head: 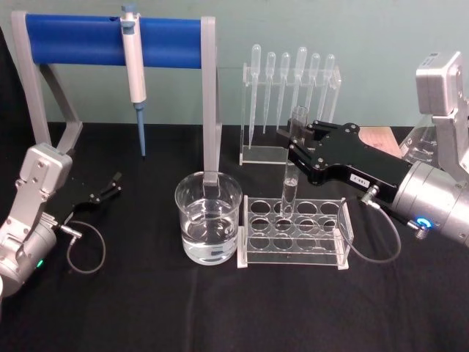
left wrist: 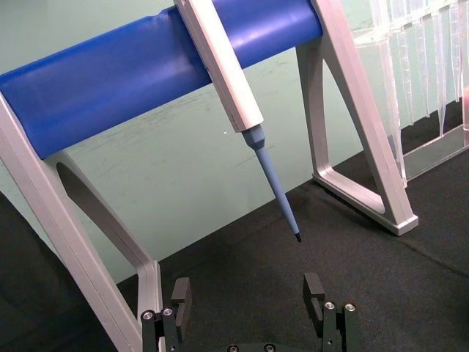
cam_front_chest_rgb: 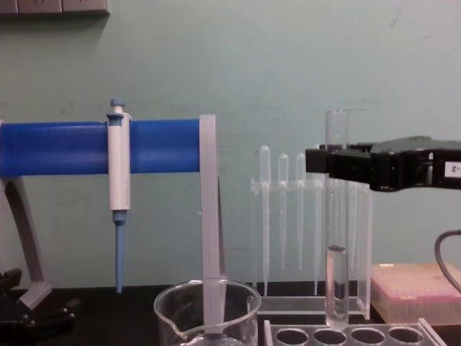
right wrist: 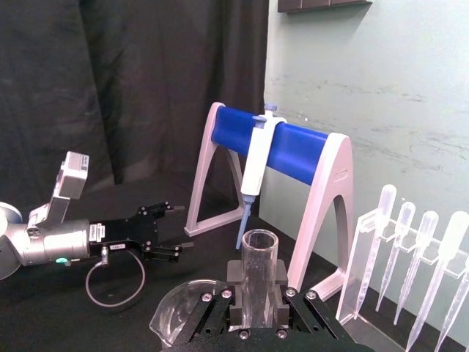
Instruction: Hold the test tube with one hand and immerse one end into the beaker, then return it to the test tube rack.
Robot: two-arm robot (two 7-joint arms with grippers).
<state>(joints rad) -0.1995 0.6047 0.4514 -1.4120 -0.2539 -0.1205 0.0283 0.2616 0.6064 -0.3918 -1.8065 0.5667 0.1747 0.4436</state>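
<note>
Right claw grips upright test tube, rack below it, beaker to its left; left claw spread wide, idle.

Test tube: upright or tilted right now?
Upright. In the chest view the test tube stands vertical, and the right gripper has its jaws shut on the tube's upper part.
</note>
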